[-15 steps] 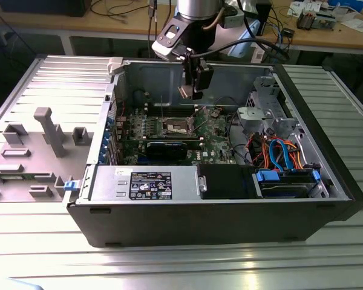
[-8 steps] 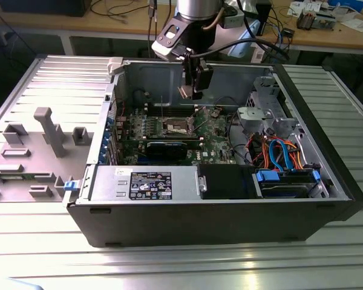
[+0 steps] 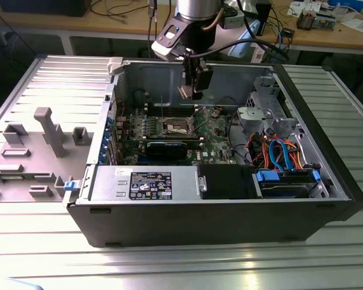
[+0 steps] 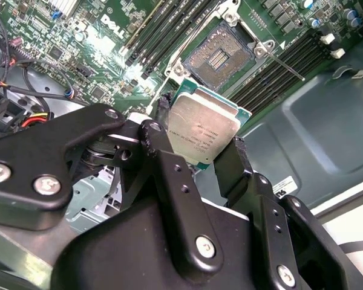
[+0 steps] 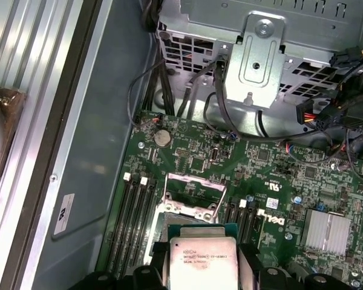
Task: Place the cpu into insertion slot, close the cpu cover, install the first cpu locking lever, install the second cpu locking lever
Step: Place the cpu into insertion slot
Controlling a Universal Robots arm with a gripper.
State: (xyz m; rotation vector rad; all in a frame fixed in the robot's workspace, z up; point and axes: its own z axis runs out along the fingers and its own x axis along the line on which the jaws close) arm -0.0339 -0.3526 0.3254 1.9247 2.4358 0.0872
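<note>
Engraved print on cpu lid; white logo on green circuit board; black label on power supply.

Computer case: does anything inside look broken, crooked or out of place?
Nothing stands out. The gripper holds the cpu by its edges above the open insertion slot; the green board looks undamaged.

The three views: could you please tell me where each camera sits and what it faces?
Exterior view: off the arm, looking down into the open computer case; arm and gripper show above the motherboard.
Second wrist view: at the wrist, facing the cpu and insertion slot past the gripper's black links.
First wrist view: at the wrist, facing motherboard and drive cage; part of the gripper shows.
Both wrist views share the gripped cpu.
</note>
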